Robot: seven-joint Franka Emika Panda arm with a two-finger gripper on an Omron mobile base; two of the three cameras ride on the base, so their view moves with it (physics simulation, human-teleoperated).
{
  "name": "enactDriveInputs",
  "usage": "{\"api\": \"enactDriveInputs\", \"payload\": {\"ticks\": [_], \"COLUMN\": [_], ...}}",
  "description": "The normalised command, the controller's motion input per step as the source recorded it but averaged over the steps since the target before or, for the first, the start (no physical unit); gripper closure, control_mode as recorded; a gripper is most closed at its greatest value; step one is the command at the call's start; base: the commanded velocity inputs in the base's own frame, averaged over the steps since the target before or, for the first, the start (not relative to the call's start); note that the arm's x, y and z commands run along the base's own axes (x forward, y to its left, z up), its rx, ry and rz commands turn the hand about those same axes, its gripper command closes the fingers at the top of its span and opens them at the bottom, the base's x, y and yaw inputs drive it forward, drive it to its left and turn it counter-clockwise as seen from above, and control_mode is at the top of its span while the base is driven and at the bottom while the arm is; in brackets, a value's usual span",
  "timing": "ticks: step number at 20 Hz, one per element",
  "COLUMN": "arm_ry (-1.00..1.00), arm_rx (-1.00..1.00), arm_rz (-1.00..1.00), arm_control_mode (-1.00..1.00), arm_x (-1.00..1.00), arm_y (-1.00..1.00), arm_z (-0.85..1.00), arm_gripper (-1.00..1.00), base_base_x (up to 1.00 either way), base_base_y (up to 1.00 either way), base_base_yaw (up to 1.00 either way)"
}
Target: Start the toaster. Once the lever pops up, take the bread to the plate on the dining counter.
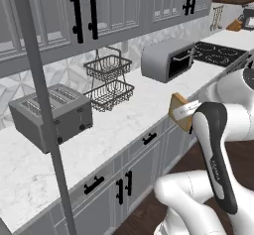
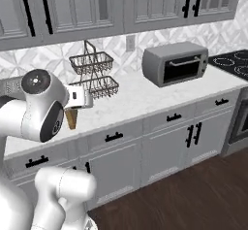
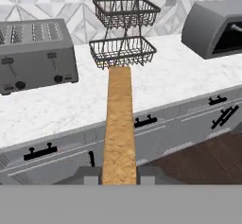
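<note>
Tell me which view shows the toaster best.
Left base view: the toaster sits whole on the counter, top slots and front knobs visible, though a grey post crosses it. The hand view shows its front and levers, left end cropped. The right base view gives a sliver behind the arm.

a long white marble kitchen counter [image 1: 124, 125] carries a boxy dark grey metal toaster [image 1: 52, 116], a two-tier black wire basket stand [image 1: 109, 83] and a grey toaster oven [image 1: 167, 59].

A home kitchen is shown: grey cabinets [image 2: 145, 6] are hung above a marble counter [image 1: 124, 115] on which a toaster [image 1: 52, 115], toaster oven [image 2: 175, 63] and cooktop [image 1: 218, 54] are set.
</note>
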Motion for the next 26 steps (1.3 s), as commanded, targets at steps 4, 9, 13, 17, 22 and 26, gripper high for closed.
{"api": "enactDriveInputs", "payload": {"ticks": [4, 9, 13, 17, 22, 26], "arm_ry": [0.00, 0.00, 0.00, 0.00, 0.00, 0.00], "arm_rx": [0.00, 0.00, 0.00, 0.00, 0.00, 0.00], "arm_rz": [0.00, 0.00, 0.00, 0.00, 0.00, 0.00], "arm_control_mode": [1.00, 1.00, 1.00, 1.00, 1.00, 1.00], "arm_x": [0.00, 0.00, 0.00, 0.00, 0.00, 0.00], "arm_y": [0.00, 0.00, 0.00, 0.00, 0.00, 0.00], "arm_z": [0.00, 0.00, 0.00, 0.00, 0.00, 0.00], "arm_gripper": [1.00, 1.00, 1.00, 1.00, 1.00, 1.00], "base_base_x": [0.00, 0.00, 0.00, 0.00, 0.17, 0.92], "base_base_y": [0.28, 0.29, 0.29, 0.26, 0.23, 0.37], "base_base_yaw": [-0.97, -0.97, -0.97, -0.98, -0.92, -0.61]}}
